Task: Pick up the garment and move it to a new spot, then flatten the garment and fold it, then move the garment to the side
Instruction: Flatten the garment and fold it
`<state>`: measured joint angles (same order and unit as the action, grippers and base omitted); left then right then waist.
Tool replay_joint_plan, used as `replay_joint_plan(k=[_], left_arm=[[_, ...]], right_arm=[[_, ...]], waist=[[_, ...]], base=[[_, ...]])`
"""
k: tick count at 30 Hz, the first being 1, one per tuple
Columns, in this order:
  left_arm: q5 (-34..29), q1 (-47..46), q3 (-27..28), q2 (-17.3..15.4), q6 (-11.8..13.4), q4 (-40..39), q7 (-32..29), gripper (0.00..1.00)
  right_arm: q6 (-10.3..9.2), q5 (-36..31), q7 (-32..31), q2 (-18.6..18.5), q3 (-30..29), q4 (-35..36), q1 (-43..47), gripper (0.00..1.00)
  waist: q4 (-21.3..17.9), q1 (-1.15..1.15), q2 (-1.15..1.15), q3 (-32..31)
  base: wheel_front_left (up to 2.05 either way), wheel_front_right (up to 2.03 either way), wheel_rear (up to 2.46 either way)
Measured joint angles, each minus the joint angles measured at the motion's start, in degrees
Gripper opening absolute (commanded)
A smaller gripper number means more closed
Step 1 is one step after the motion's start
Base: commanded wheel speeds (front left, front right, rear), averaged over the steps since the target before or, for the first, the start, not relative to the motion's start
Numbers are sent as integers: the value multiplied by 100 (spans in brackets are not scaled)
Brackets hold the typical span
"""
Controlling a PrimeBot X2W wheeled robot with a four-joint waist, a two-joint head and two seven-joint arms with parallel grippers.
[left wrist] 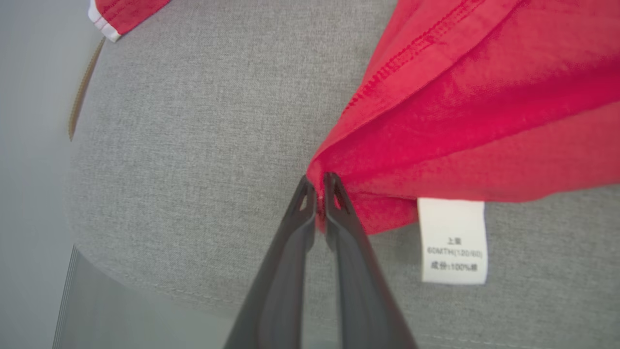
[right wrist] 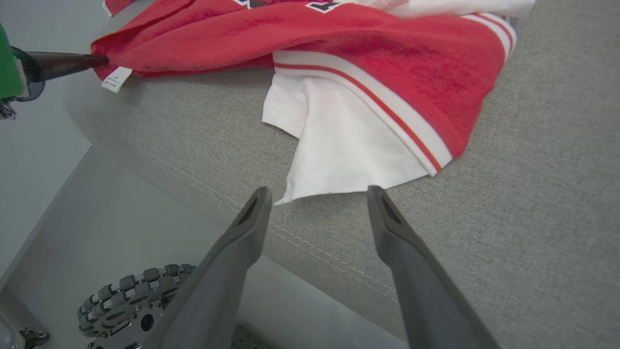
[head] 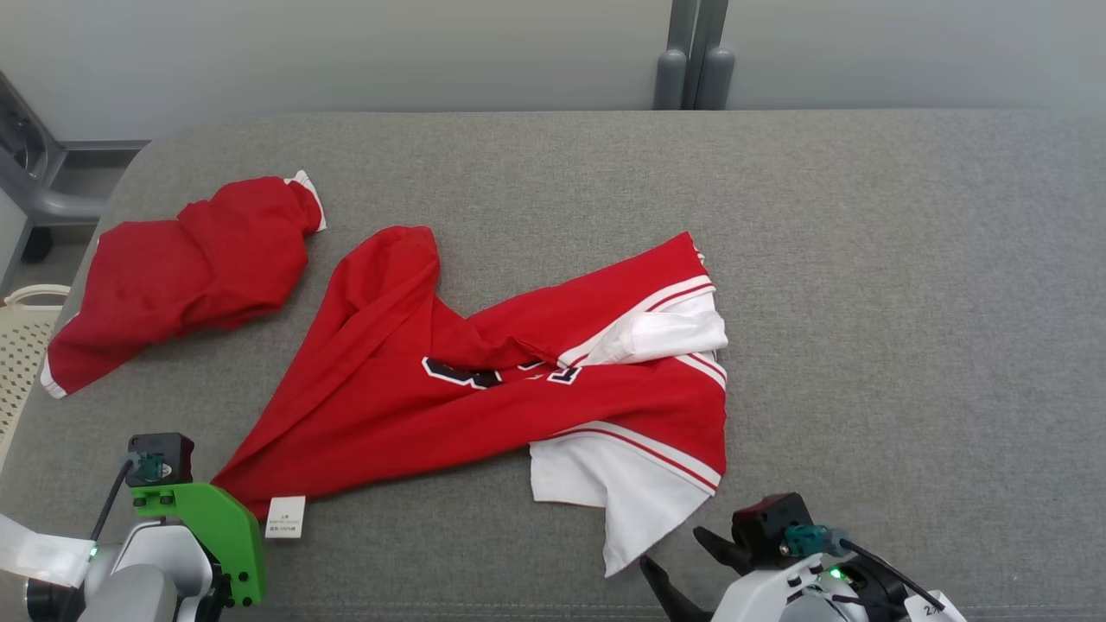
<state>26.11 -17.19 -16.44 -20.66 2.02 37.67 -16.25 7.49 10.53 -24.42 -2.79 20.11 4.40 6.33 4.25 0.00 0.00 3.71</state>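
Left gripper point(left wrist: 319, 183) clamping on the red corner of the garment point(head: 484, 406), white label point(left wrist: 453, 240) lying beside, right gripper point(right wrist: 319, 191) hovering with jaws apart near its white edge.

Head view, 7 o'clock: fingers of left end effector point(left wrist: 319, 186) hidden under green bracket point(head: 220, 527). 5 o'clock: right end effector point(head: 674, 549) cut by bottom edge. Folds swallow half the lettering point(head: 458, 371) on the garment point(head: 484, 406); unreadable. Print on care label point(head: 285, 517) too small to read. 9 o'clock: basket point(head: 22, 345) cropped. Left wrist view, 11 o'clock: other red garment point(left wrist: 121, 12) cut off.
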Motion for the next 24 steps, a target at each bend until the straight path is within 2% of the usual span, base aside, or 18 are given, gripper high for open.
replay_joint_plan(k=[7, 12, 19, 24], left_arm=[[18, -46, -73, 85, -36, 133, 44, 0], [32, -88, -138, 132, -77, 183, 102, 0], [33, -227, -192, 165, -86, 214, 171, 0], [51, -328, -234, 219, -102, 282, 212, 0]], right_arm=[[0, 242, -192, 2, 187, 37, 61, 100], [0, 325, -300, 0, 45, -22, 184, 100], [0, 745, -170, -1, -14, -469, 109, 100], [0, 781, 41, -4, 81, -749, -194, 100]], waist=[[92, 0, 0, 25], [139, 0, 0, -1], [170, 0, 0, 115], [238, 0, 0, 218]], base=[[0, 0, 0], [0, 0, 0], [0, 0, 0], [0, 0, 0]])
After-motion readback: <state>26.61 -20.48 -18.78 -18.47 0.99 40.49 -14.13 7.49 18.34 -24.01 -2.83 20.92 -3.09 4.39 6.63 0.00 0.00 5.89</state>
